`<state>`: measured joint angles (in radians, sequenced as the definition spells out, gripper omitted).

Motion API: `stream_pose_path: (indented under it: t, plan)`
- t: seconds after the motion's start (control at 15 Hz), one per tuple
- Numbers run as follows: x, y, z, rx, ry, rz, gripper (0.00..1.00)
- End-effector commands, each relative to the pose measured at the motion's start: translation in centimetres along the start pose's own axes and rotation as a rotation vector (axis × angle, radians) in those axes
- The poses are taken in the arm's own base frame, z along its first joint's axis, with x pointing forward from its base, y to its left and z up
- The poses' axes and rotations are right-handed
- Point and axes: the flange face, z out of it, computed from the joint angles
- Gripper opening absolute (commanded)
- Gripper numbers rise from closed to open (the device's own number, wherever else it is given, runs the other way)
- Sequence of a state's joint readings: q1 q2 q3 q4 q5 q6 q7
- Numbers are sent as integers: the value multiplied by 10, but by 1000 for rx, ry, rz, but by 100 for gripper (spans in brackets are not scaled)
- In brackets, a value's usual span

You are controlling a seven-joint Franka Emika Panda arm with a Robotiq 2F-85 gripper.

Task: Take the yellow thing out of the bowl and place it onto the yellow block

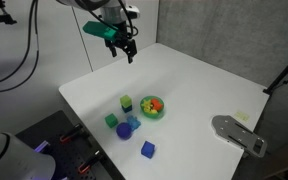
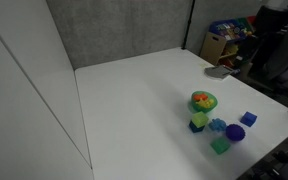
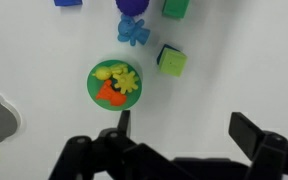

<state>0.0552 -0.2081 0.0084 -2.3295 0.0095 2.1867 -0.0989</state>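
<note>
The small green bowl (image 3: 94, 90) sits on the white table and shows in both exterior views (image 1: 152, 108) (image 2: 203, 101). In it lie the yellow thing (image 3: 123, 78), a smaller yellow bit (image 3: 103, 73) and orange-red pieces (image 3: 110, 95). The yellow block (image 3: 171, 62) stands just beside the bowl, also seen in an exterior view (image 1: 127, 102). My gripper (image 3: 184, 125) is open and empty. It hangs high above the table, well away from the bowl, as an exterior view shows (image 1: 124, 48).
A green cube (image 1: 111, 120), a purple ball (image 1: 125, 131), a light blue piece (image 1: 134, 121) and a blue cube (image 1: 148, 149) lie near the bowl. A grey flat object (image 1: 237, 134) lies at the table's edge.
</note>
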Motion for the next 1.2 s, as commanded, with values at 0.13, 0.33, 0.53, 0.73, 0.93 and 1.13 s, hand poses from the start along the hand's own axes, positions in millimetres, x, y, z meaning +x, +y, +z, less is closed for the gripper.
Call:
stream_pose_path:
  t: [0.13,0.33,0.53,0.73,0.93,1.13]
  plan:
    - [67,-1,60,12,-22,79,100]
    - [89,2,101,11,-53,138,100]
    - [106,11,140,4,-84,217,100]
    - [119,29,181,-13,-111,313,100]
    - [126,52,223,-28,-153,419,100]
    - [130,70,260,-49,-197,516,100]
